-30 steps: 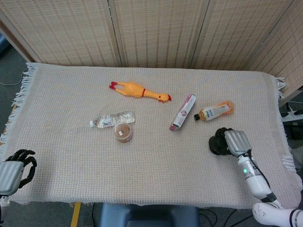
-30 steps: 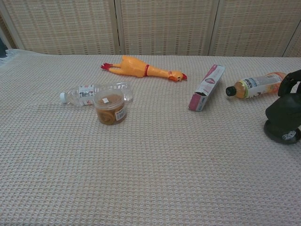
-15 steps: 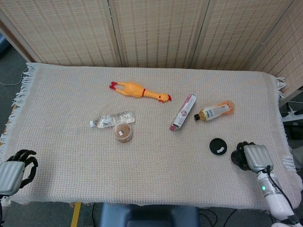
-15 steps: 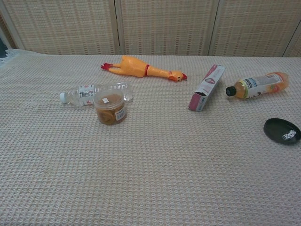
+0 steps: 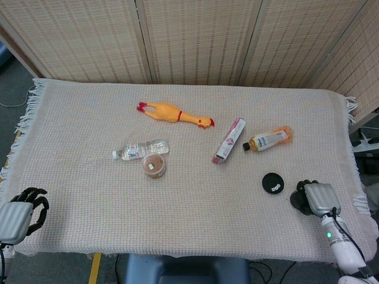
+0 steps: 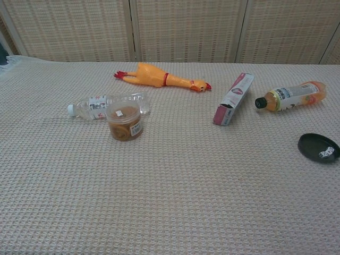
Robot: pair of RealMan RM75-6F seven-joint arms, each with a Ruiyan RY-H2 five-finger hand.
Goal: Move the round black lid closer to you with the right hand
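The round black lid (image 5: 272,183) lies flat on the cloth at the right, with small white dice on top; the chest view shows the lid (image 6: 317,147) at its right edge. My right hand (image 5: 312,197) rests near the table's front right corner, a short gap to the right of the lid and not touching it. It holds a black dice cup, and its dark fingers point toward the lid. My left hand (image 5: 22,212) sits at the front left corner, empty, fingers apart. Neither hand shows in the chest view.
An orange drink bottle (image 5: 269,139) and a pink-and-white box (image 5: 229,140) lie behind the lid. A yellow rubber chicken (image 5: 173,113), a clear water bottle (image 5: 141,149) and a small brown jar (image 5: 154,165) sit mid-table. The cloth's fringed right edge (image 5: 359,201) is beside my right hand.
A second ago my right hand covered the lid; it has drawn back right toward the near edge. The lid stays put. In the last half second almost nothing moved.
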